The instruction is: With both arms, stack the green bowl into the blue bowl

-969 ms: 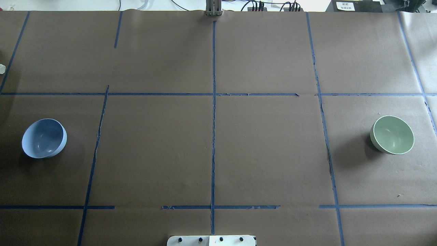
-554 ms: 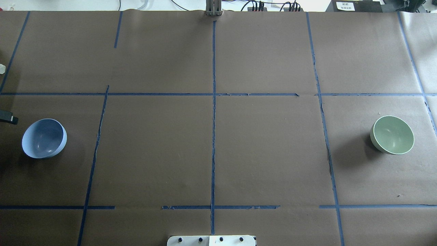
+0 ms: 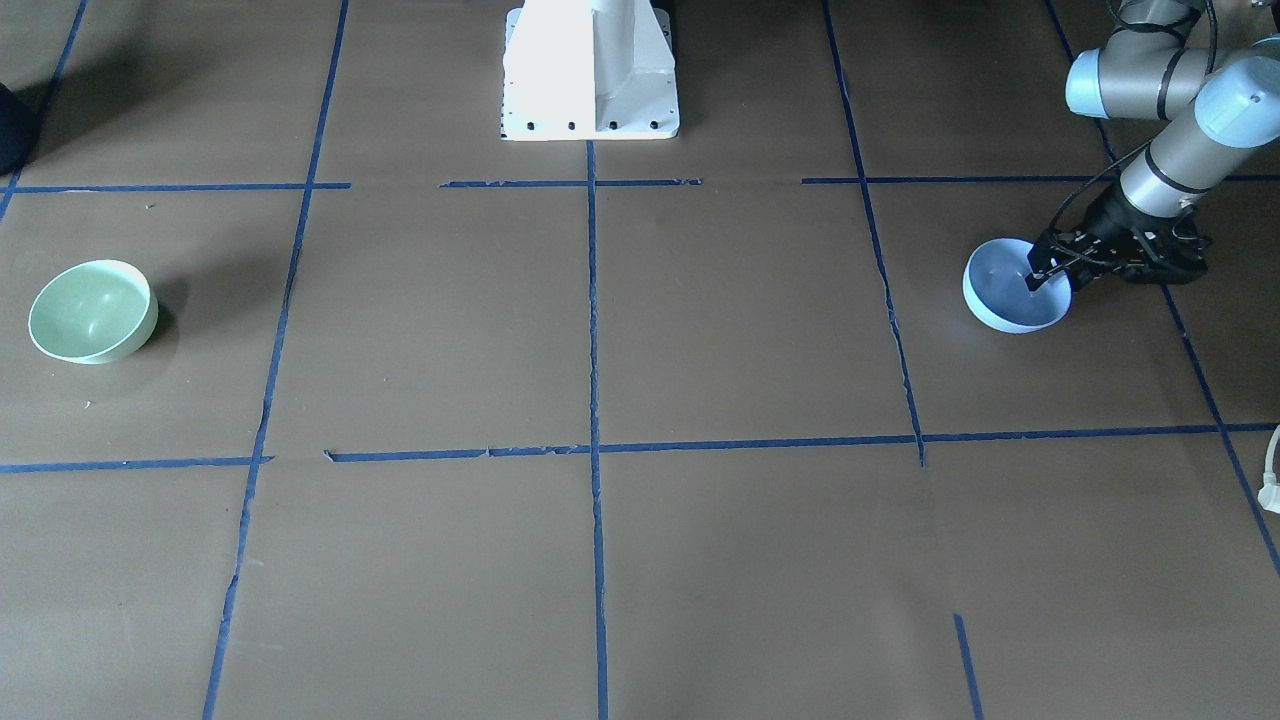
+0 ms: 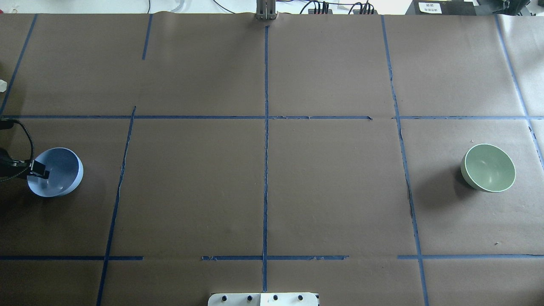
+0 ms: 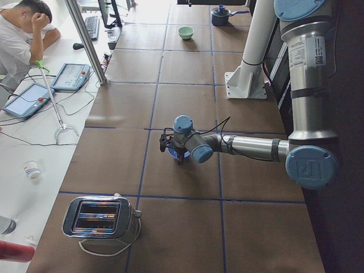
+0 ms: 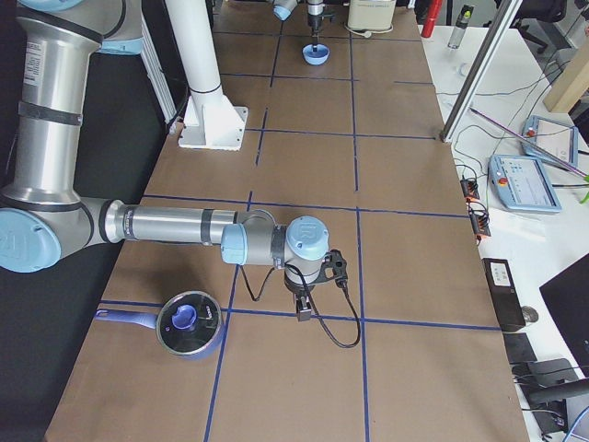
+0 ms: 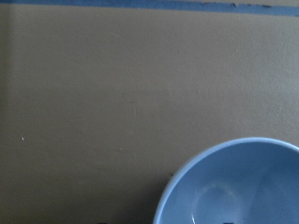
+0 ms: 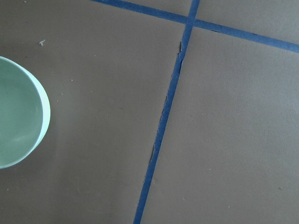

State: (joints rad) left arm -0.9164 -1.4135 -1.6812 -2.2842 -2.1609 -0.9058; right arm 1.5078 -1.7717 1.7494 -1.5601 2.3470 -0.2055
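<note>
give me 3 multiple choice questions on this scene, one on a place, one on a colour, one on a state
1. Where is the left pincer?
A at the table's middle
B at the blue bowl's rim
C off the table
2. What colour is the bowl on the overhead view's right?
A blue
B white
C green
3. How do the two bowls stand?
A stacked
B apart, both open side up
C one overturned

1 B: its fingers reach over that bowl's rim.
2 C: the green bowl sits there.
3 B: they lie at opposite ends of the table.
</note>
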